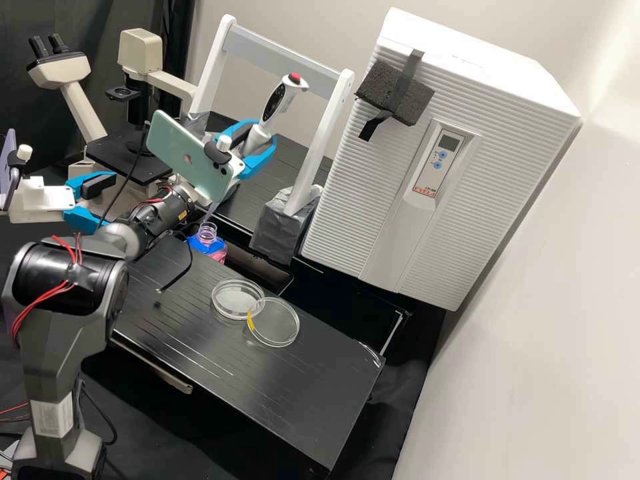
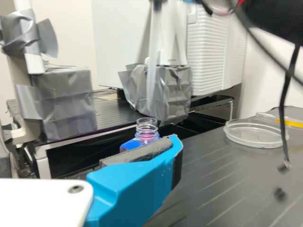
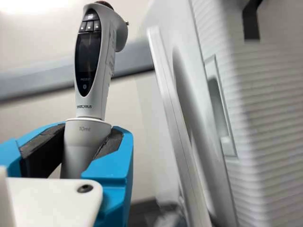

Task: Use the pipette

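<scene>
My right gripper [image 1: 250,143] [image 3: 71,156] is shut on the white electronic pipette [image 1: 277,100] [image 3: 92,80], gripping its lower barrel and holding it upright. The pipette's long clear tip [image 2: 154,75] hangs just above an open small bottle of pink liquid [image 1: 211,241] [image 2: 146,132]. My left gripper [image 1: 90,200] is open and holds nothing, a short way left of the bottle; one blue finger [image 2: 137,184] lies in front of the bottle. Two clear petri dish halves [image 1: 237,297] [image 1: 273,321] lie overlapping on the black bench [image 1: 267,387]; one dish [image 2: 255,132] is seen to the right of the bottle.
A large white ribbed appliance [image 1: 440,160] stands at the back right. A white frame with grey taped feet [image 1: 280,223] spans behind the bottle. A microscope [image 1: 100,100] is at the back left. A mint-green phone [image 1: 183,157] rides on the right arm.
</scene>
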Tool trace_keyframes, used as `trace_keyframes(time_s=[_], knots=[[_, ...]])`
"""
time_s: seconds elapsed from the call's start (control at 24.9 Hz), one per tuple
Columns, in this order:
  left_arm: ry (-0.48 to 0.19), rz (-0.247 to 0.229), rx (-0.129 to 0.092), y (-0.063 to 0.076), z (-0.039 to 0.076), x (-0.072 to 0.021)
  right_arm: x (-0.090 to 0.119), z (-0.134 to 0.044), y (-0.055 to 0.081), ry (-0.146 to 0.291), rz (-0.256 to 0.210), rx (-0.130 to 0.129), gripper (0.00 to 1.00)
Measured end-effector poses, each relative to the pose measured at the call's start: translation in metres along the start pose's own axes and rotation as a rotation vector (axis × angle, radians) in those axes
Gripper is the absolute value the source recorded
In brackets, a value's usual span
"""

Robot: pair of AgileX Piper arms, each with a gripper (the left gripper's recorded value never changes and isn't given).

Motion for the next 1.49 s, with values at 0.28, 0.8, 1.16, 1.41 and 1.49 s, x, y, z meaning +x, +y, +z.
trace_keyframes(time_s=[0.28, 0.8, 1.16, 1.41, 1.49], knots=[[0.000, 0.000, 0.000, 0.000, 0.000, 0.0000, -0.001, -0.009, 0.006, 0.051, 0.034, 0.013, 0.00], [0.003, 0.001, 0.001, 0.000, -0.001, -0.0002, -0.001, 0.012, -0.026, -0.008, -0.065, -0.088, 0.00], [0.003, 0.001, 0.001, 0.000, -0.001, -0.0002, 0.000, 0.013, -0.025, 0.003, -0.066, -0.106, 0.00], [-0.001, 0.010, 0.003, 0.003, 0.000, 0.0020, 0.005, 0.011, -0.021, 0.008, -0.045, -0.103, 0.00], [-0.004, 0.013, 0.004, 0.003, 0.000, 0.0027, 0.007, 0.009, -0.020, 0.013, -0.039, -0.098, 0.00]])
